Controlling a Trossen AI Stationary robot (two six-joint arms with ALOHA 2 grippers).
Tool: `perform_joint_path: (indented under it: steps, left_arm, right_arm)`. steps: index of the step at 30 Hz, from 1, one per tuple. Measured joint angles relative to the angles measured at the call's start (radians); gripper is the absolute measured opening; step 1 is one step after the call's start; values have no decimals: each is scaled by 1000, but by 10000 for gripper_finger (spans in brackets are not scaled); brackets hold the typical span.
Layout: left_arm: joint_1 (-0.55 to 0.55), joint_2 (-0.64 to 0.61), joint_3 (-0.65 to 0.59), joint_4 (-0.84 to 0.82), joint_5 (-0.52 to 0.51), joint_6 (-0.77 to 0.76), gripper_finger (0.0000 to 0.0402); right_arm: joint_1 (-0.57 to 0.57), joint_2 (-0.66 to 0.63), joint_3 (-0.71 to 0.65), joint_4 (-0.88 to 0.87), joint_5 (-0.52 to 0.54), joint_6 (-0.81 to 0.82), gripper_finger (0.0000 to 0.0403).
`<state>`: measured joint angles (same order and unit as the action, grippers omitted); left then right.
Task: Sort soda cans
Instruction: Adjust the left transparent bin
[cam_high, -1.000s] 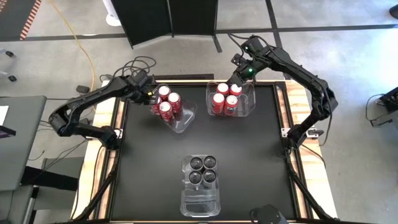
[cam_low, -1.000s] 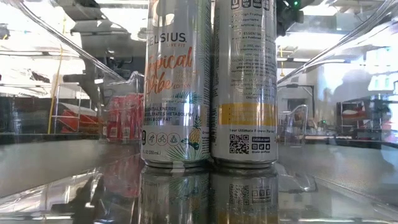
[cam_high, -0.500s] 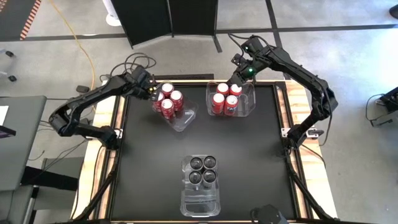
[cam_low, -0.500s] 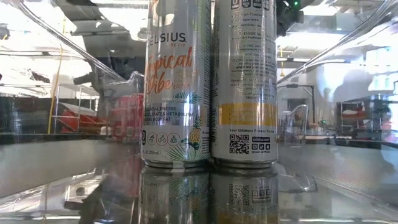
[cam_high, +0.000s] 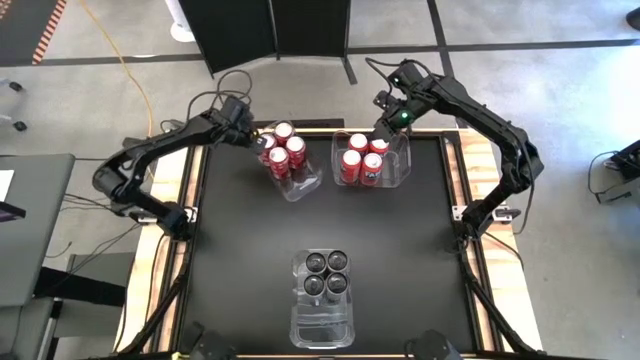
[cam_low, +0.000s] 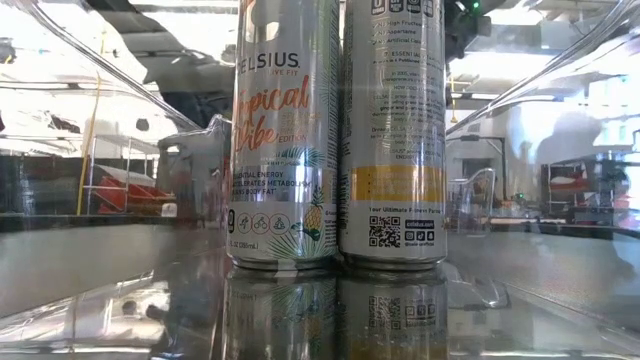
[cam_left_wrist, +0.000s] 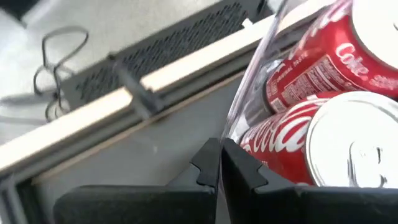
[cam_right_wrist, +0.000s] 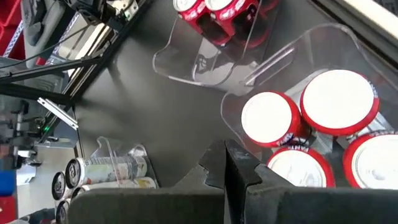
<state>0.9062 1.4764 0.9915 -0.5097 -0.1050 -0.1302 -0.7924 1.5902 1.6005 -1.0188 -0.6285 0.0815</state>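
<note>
From where I sit, the sort looks close to finished, because I see no loose can on the worktop (cam_high: 400, 250). Taking the near bin (cam_high: 322, 300) as my landmark, it holds four grey cans (cam_high: 325, 274) packed at its far end. Far beyond it and slightly right, another bin (cam_high: 395, 170) holds four red cans (cam_high: 361, 157). Far beyond it and slightly left, a third bin (cam_high: 303, 185), skewed against its neighbour, holds four more red cans (cam_high: 282, 150).

My left gripper (cam_left_wrist: 220, 167) has its fingers shut on that skewed bin's thin clear wall, holding it. My right gripper (cam_right_wrist: 225, 163) hovers by the far corner of the right red bin, fingers together and empty.

I judge that what remains is squaring up the skewed bin, if anything. Eight reds and four greys are already separated by colour.
</note>
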Motion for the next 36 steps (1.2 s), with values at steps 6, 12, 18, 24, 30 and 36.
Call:
perform_joint_path:
  steps: [6, 12, 18, 24, 30, 36]
  left_arm:
    - [26, 11, 45, 53, 4, 146, 5]
    - [81, 41, 63, 129, 67, 283, 6]
    - [106, 78, 67, 179, 92, 300, 10]
    - [106, 65, 68, 181, 92, 270, 47]
    - [107, 51, 139, 142, 69, 205, 99]
    - [103, 47, 262, -48, 84, 134, 138]
  right_arm:
    - [-1, 0, 0, -15, 1, 18, 14]
    - [-1, -1, 0, 12, 2, 59, 14]
    - [-1, -1, 0, 35, 2, 102, 14]
    - [-1, -1, 0, 36, 3, 111, 14]
    - [-1, -1, 0, 34, 55, 113, 14]
    - [-3, -2, 0, -32, 265, 132, 14]
